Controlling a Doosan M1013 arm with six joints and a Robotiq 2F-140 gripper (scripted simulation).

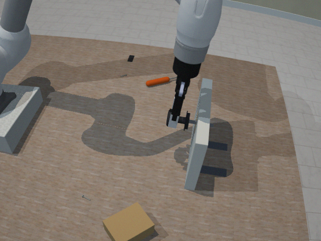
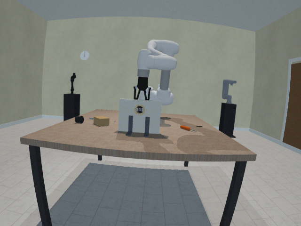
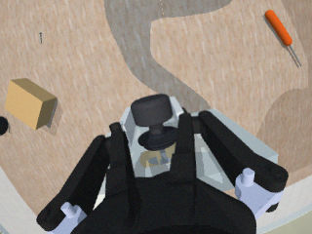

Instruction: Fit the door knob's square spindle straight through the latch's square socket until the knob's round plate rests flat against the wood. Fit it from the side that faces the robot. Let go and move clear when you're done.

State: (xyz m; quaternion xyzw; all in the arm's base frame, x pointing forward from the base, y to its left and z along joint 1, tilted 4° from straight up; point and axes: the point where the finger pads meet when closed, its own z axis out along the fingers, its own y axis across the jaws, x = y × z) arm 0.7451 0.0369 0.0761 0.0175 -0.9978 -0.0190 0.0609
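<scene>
A white upright wood panel (image 1: 200, 134) (image 2: 126, 114) (image 3: 256, 150) stands on two dark feet on the table. Its round latch (image 2: 139, 109) shows on the far face in the exterior view. My gripper (image 1: 173, 119) (image 2: 141, 93) (image 3: 152, 110) reaches down on the side facing the robot and is shut on the black door knob (image 1: 178, 120) (image 3: 151, 112). The knob lies level. Its round plate (image 1: 186, 120) stands a short gap away from the wood. The grey spindle (image 1: 192, 121) bridges that gap and meets the panel face. How deep it sits I cannot tell.
An orange screwdriver (image 1: 157, 81) (image 2: 185, 127) (image 3: 280, 27) lies behind the gripper. A tan block (image 1: 128, 222) (image 2: 101, 120) (image 3: 29, 103) sits near the table edge. A second black knob (image 2: 79, 119) lies beyond it. A small black plate (image 1: 130, 58) and loose screws (image 1: 86, 198) lie about. The robot base (image 1: 15, 114) is at the left.
</scene>
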